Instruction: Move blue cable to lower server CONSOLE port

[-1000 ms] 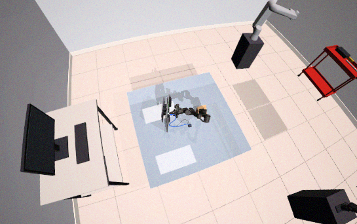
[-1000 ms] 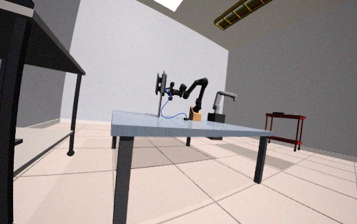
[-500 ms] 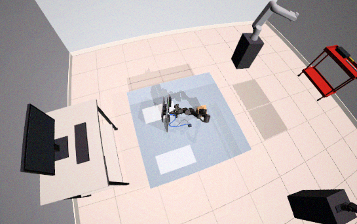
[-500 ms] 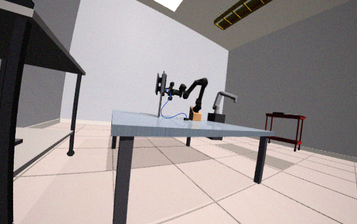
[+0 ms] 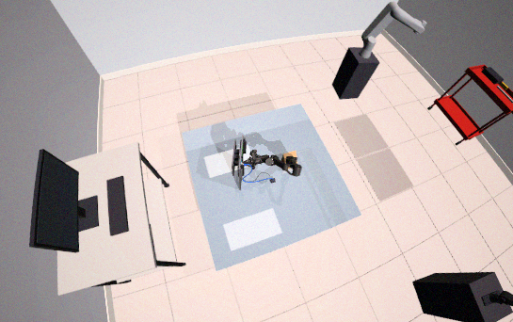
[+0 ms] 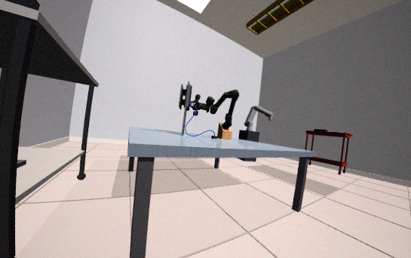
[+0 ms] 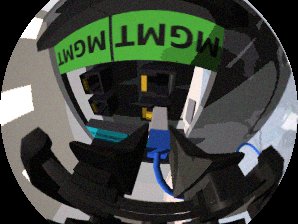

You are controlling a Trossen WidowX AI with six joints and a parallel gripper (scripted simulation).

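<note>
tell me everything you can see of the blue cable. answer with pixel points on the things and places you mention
The blue cable [image 5: 258, 182] [image 6: 191, 134] [image 7: 158, 175] is thin, smooth and bright blue, plastic-looking. One end carries a plug [image 7: 159, 120] with a pale grey front and a blue rear part, shut between the fingers of the hand [image 5: 248, 162] [image 6: 192, 105] [image 7: 157, 127]. From there it hangs in a loose curve down to the table [image 5: 252, 200] [image 6: 217, 150], ending at a small dark block [image 5: 272, 180] [image 6: 214, 137]. Whether the plug sits in a port is unclear.

Arm [image 5: 278, 161] [image 6: 236, 94] bent at elbow — 1 hand [image 5: 252, 158] [image 6: 194, 105] [image 7: 157, 127] level, 2 fingers clamped.
</note>
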